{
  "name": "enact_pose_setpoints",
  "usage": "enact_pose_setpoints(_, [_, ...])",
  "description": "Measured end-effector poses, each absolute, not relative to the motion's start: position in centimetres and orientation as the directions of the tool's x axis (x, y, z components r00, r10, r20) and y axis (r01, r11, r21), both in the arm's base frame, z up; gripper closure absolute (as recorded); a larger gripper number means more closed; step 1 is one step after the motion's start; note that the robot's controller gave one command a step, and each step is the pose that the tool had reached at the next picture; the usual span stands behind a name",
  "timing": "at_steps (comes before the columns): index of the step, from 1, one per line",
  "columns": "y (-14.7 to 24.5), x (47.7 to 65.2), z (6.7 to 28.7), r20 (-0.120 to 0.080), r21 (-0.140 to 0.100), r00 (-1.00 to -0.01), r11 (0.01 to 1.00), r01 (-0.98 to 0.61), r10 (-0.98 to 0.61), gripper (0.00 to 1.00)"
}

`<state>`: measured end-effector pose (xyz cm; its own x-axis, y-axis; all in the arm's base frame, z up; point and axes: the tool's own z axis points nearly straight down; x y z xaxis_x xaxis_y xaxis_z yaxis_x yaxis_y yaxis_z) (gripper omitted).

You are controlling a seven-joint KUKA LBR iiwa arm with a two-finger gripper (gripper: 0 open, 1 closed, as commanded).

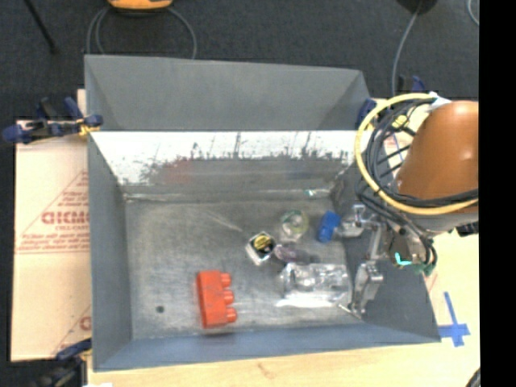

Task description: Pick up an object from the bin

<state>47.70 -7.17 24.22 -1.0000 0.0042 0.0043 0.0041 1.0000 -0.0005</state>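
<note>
My gripper hangs at the right side of the bin, open, its two metal fingers spread apart with nothing between them. A small blue piece lies just left of the upper finger. A crumpled clear plastic thing lies just left of the lower finger, close to its tip. Further left are a small purple piece, a clear roundish thing and a small yellow, black and white item.
A red toy block with studs lies alone on the bin floor toward the front left. The arm with its orange cover and cables reaches in over the bin's right wall.
</note>
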Motion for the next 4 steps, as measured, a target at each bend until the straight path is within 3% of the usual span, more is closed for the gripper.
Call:
enact_pose_setpoints(1, [-7.8,47.6,11.2,-0.014,-0.003,-0.995,0.995,-0.096,-0.096,0.0])
enact_pose_setpoints(2, [-8.3,47.8,11.4,-0.006,0.001,-0.995,0.995,0.102,0.102,0.0])
enact_pose_setpoints(3, [-8.1,47.5,11.3,-0.006,-0.001,-0.998,0.998,-0.063,-0.063,0.0])
enact_pose_setpoints(4, [-8.6,48.8,7.5,-0.023,-0.003,-0.997,0.997,-0.073,-0.073,0.0])
